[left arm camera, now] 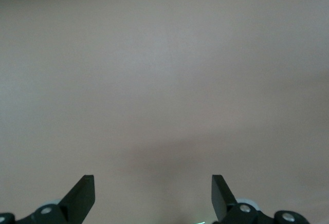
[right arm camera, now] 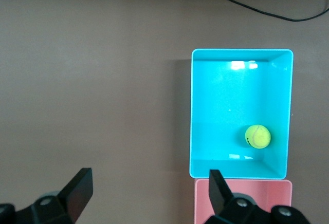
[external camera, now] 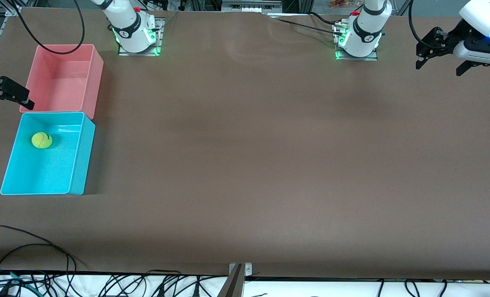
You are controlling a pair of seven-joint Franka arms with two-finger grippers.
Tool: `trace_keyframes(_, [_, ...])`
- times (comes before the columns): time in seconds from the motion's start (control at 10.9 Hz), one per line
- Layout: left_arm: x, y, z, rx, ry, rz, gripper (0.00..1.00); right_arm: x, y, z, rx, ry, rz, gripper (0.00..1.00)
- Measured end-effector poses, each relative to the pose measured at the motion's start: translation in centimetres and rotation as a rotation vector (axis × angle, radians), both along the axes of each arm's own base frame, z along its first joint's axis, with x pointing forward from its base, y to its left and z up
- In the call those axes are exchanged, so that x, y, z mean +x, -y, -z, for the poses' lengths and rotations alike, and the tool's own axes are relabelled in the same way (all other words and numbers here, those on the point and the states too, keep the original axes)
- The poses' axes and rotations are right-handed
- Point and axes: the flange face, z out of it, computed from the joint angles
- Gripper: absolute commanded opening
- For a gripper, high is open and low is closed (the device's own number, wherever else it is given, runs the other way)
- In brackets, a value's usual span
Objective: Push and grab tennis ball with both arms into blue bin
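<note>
Tennis ball [external camera: 41,140]: yellow-green, thin dark curved seam. Blue bin [external camera: 78,156]: cyan-blue, plain (pale glare patches on the floor). Pink bin [external camera: 92,78]: salmon pink, plain. Table [external camera: 269,156]: matte brown, unpatterned. Left claw [external camera: 428,51] and right claw [external camera: 5,93]: black. Arm bases: white, black bands, green glow.

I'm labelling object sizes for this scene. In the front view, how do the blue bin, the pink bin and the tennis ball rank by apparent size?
1. blue bin and pink bin: they look about alike; the blue one sits nearer the camera, so I won't rank them.
2. tennis ball, inside the blue bin: far the smallest.
</note>
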Motion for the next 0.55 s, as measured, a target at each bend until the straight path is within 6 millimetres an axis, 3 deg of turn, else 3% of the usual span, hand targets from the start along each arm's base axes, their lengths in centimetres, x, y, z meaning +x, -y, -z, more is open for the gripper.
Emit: trace_keyframes(0.55, [0.00,0.03,0.00,0.000,0.000,0.001,1.00,0.02,-0.25,0.08,-0.040,-0.007,0.094,1.00])
